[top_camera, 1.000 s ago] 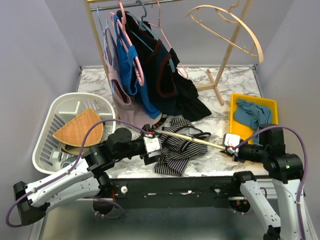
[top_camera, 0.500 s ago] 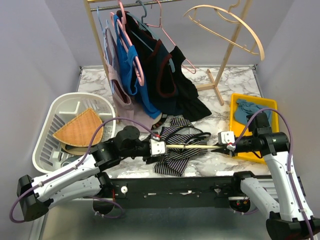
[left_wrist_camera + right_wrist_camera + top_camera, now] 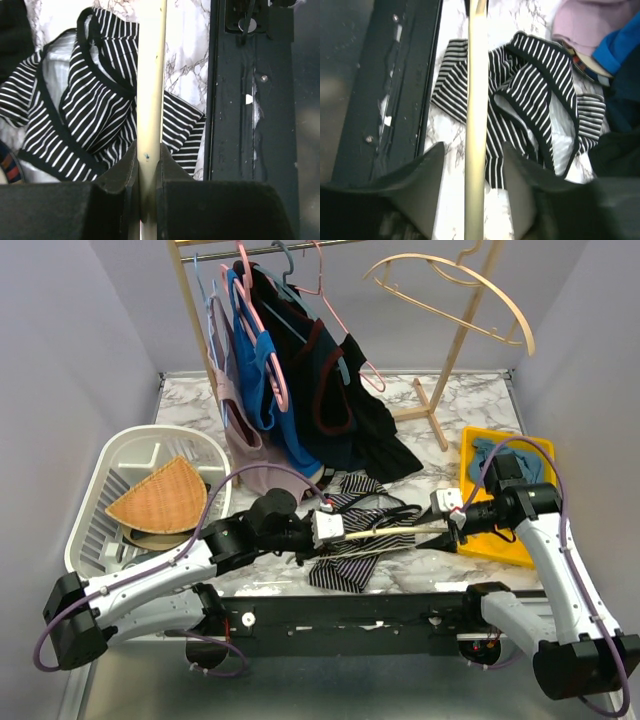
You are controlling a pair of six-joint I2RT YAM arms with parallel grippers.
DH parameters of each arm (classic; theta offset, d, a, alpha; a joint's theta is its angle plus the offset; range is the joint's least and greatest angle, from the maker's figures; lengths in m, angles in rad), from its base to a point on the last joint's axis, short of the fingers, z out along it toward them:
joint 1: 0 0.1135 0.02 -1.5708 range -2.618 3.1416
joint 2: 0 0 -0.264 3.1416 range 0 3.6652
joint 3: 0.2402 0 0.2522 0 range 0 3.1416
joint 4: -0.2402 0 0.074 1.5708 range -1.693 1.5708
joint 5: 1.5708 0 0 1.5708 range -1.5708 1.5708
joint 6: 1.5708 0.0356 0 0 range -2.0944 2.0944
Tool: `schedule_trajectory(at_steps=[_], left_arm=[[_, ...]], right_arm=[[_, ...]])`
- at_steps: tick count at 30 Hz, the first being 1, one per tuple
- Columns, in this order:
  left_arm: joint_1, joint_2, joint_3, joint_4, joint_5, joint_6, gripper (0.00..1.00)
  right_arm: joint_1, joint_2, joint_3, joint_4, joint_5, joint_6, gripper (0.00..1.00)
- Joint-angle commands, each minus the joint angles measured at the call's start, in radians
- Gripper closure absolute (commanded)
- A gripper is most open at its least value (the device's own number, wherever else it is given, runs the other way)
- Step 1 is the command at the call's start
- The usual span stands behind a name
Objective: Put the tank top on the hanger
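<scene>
The striped tank top [image 3: 352, 548] lies crumpled on the marble near the front edge, also in the left wrist view [image 3: 85, 110] and the right wrist view [image 3: 535, 95]. Just above it a pale cream wooden bar [image 3: 385, 532] spans between my two grippers; it looks like the hanger seen edge-on, its hook not visible. My left gripper [image 3: 335, 530] is shut on one end of the bar [image 3: 150, 100], jaws pressed against both its sides [image 3: 147, 167]. My right gripper [image 3: 452, 530] is open at the other end; the bar [image 3: 475, 125] runs between its fingers [image 3: 472, 152] with gaps on both sides.
A matching cream arched hanger [image 3: 455, 288] hangs at the rack's top right. Dark and blue garments on pink hangers [image 3: 300, 380] hang behind the tank top. A white basket [image 3: 100, 510] stands left, a yellow tray [image 3: 478, 455] with teal cloth right, a black rail [image 3: 400, 608] in front.
My left gripper has shut on the bar while my right gripper has opened off it. The bar and left arm shifted right; the right arm moved inward.
</scene>
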Motion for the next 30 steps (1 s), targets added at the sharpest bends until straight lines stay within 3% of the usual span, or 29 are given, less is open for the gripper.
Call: schedule_trajectory(at_steps=[1, 8, 16, 19, 22, 23, 26, 28, 30], left_arm=[[-0.026, 0.057, 0.011, 0.164, 0.027, -0.127, 1.0], [-0.128, 0.173, 0.077, 0.232, -0.075, -0.156, 1.0], [-0.167, 0.178, 0.064, 0.272, -0.146, -0.172, 1.0], [-0.167, 0.17, 0.053, 0.284, -0.169, -0.17, 1.0], [-0.165, 0.169, 0.057, 0.287, -0.187, -0.175, 1.0], [-0.165, 0.169, 0.057, 0.291, -0.198, -0.188, 1.0], [-0.165, 0.135, 0.038, 0.292, -0.299, -0.211, 0.99], [-0.159, 0.071, 0.018, 0.279, -0.444, -0.283, 0.49], [-0.147, -0.03, -0.038, 0.262, -0.541, -0.339, 0.11]], right_arm=[[0.049, 0.071, 0.077, -0.184, -0.113, -0.023, 0.35], [0.242, 0.165, 0.154, -0.099, -0.087, 0.112, 0.32], [0.307, 0.162, 0.087, 0.007, -0.041, 0.251, 0.39], [0.325, 0.15, 0.081, 0.033, -0.02, 0.296, 0.52], [0.353, 0.15, 0.093, 0.058, 0.016, 0.353, 0.93], [0.358, 0.15, 0.117, 0.082, 0.033, 0.404, 1.0], [0.358, 0.15, 0.188, 0.096, 0.146, 0.504, 1.0], [0.356, 0.122, 0.194, 0.104, 0.207, 0.532, 1.0], [0.324, 0.072, 0.185, 0.115, 0.208, 0.552, 0.99]])
